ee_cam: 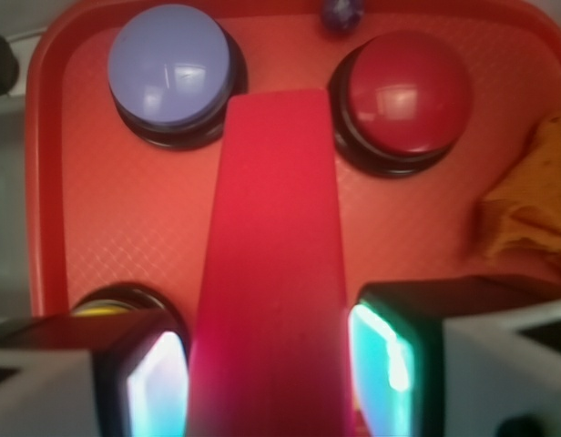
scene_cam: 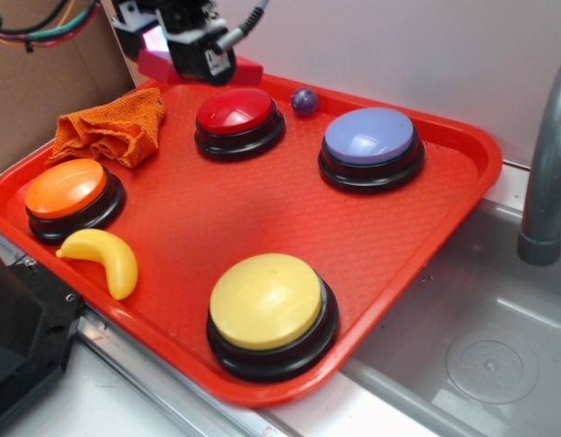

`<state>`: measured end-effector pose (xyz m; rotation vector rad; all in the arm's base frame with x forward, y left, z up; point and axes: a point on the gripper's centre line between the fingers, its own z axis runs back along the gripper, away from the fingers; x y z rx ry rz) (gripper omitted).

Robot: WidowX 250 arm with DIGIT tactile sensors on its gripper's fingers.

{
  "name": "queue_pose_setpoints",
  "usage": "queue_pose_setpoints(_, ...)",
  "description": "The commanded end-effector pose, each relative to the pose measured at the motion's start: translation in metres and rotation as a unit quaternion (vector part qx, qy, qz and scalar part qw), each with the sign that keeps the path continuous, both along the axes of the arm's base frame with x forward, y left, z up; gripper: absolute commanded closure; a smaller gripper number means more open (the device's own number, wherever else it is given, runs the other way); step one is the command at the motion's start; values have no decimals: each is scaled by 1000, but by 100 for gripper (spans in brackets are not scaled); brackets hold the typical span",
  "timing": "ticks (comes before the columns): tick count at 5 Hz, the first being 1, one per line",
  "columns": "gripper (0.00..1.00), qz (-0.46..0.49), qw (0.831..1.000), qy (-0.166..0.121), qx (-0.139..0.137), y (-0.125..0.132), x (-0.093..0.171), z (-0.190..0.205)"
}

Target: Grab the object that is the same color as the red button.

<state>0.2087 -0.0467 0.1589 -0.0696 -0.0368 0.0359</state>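
The object, a small red block (scene_cam: 248, 69), sits crosswise between my gripper's (scene_cam: 208, 71) fingers, its ends sticking out on both sides. I hold it above the middle of the red tray (scene_cam: 463, 146), with the red button (scene_cam: 237, 111) further toward the back rim. In the wrist view the block (ee_cam: 273, 228) fills the middle of the frame, and both lit pads (ee_cam: 381, 364) press against its sides, so the gripper (ee_cam: 267, 387) is shut on it. Below and ahead lies the red button (ee_cam: 406, 91) on its black base.
On the tray are a purple button (scene_cam: 370, 137), a yellow button (scene_cam: 267, 302), an orange button (scene_cam: 66, 189), a yellow banana (scene_cam: 106, 259), an orange cloth (scene_cam: 112, 126) and a small purple ball (scene_cam: 304, 100). A steel sink (scene_cam: 481, 346) and grey faucet (scene_cam: 545, 173) stand at the right.
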Motion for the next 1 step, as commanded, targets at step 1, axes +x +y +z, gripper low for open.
queue_pose_setpoints(1,100,21,999,-18,-35,21,17,20)
